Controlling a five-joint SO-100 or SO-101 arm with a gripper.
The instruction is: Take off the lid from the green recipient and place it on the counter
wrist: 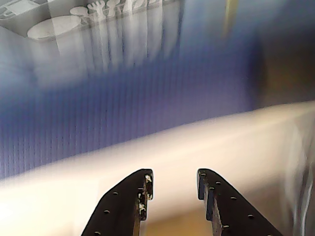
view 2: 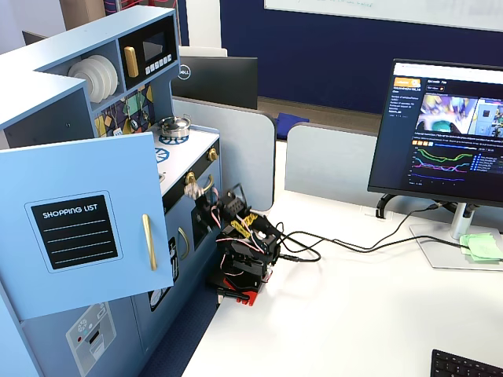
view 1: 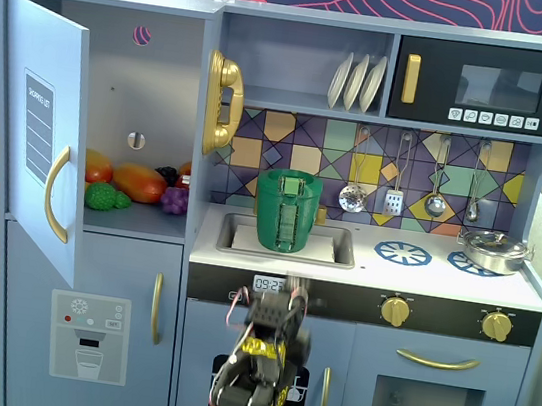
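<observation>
Your gripper [wrist: 174, 189] is low in front of the kitchen, jaws a little apart and holding nothing. The lid [view 1: 291, 177] sits on top of the green recipient [view 1: 285, 215], which stands in the sink of the counter [view 1: 442, 276]. In a fixed view that's up and beyond your arm, so you'll need to rise and reach forward. The counter right of the sink looks open, with a silver pot [view 1: 492, 250] far right.
</observation>
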